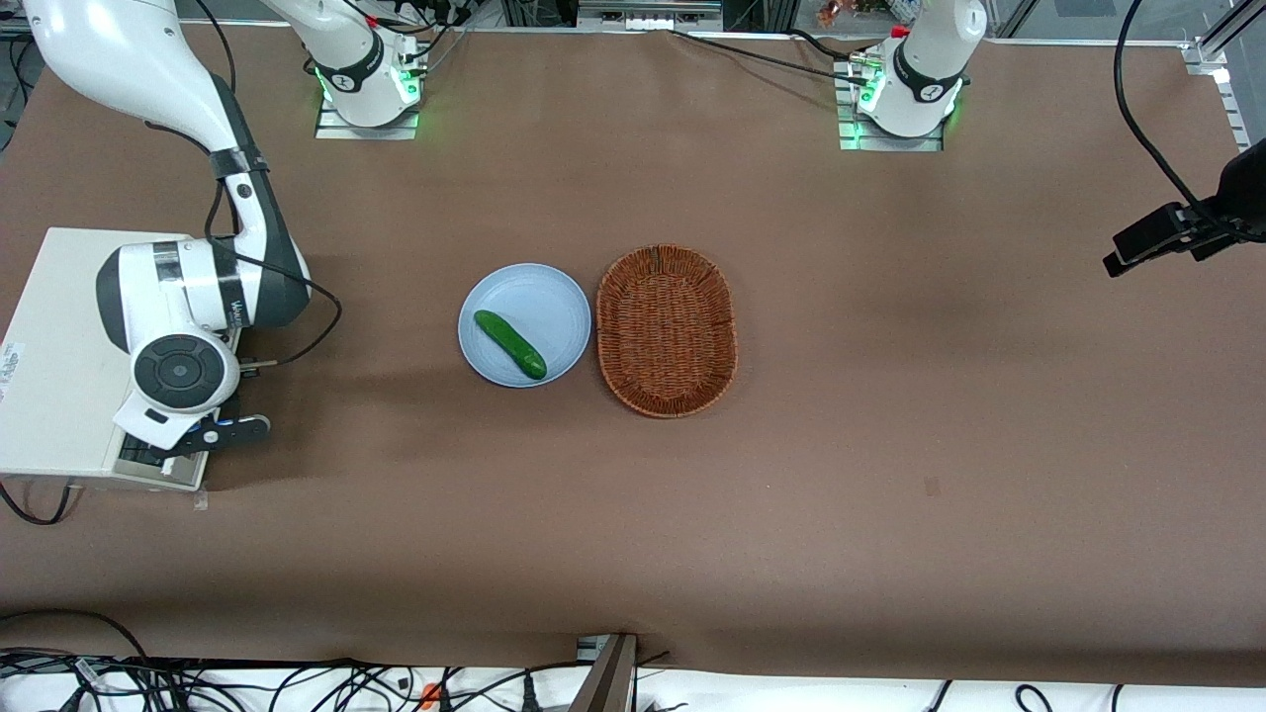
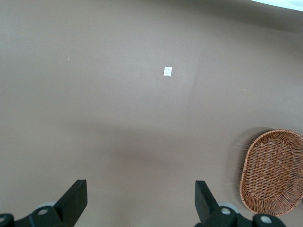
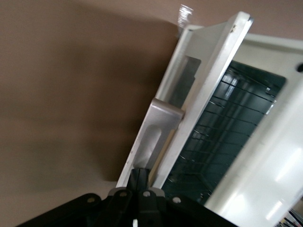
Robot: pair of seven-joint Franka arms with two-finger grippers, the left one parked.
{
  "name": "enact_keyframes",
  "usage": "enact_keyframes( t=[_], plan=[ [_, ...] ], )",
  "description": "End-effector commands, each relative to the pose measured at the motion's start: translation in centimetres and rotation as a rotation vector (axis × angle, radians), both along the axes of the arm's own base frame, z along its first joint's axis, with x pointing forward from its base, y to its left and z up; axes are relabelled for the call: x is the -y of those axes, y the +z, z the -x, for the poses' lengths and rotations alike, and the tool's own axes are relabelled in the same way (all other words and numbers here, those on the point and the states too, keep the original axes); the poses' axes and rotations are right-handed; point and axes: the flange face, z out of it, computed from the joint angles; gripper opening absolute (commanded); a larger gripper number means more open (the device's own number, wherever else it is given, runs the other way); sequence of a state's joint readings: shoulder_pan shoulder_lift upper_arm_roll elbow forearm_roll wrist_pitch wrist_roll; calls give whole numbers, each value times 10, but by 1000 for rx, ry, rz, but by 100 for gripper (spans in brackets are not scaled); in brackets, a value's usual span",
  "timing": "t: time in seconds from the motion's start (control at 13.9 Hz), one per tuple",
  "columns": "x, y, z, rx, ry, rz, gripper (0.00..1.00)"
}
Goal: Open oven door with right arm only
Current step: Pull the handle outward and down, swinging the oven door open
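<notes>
The cream-white oven (image 1: 59,336) stands at the working arm's end of the table. In the right wrist view its door (image 3: 189,80) is tilted ajar, with the dark interior and wire rack (image 3: 227,123) showing past its edge. The silver bar handle (image 3: 158,125) runs along the door's outer face. My right arm's gripper (image 3: 142,178) is shut, with its black fingertips pressed together at the handle's near end, against the door's edge. In the front view the gripper (image 1: 203,438) is at the oven's front, and the arm's wrist (image 1: 183,371) hides most of the door.
A blue plate (image 1: 564,297) with a green cucumber (image 1: 509,344) lies mid-table. A brown wicker basket (image 1: 668,331) lies beside it toward the parked arm's end, and also shows in the left wrist view (image 2: 273,171). A black cable (image 1: 316,316) loops off the wrist.
</notes>
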State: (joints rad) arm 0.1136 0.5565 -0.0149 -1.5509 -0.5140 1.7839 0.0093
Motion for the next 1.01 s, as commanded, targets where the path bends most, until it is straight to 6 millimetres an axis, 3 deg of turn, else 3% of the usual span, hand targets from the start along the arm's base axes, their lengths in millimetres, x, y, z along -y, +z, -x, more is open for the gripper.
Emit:
enact_keyframes(
  t=[0.0,0.43,0.72,0.93],
  plan=[
    [30,-85,-17,33,23,-20,0],
    [37,-118,-12,-12,23,-21,0],
    [52,-130,-11,-9,-8,-53,0],
    [47,-132,-10,1,-77,-117,0]
  ],
)
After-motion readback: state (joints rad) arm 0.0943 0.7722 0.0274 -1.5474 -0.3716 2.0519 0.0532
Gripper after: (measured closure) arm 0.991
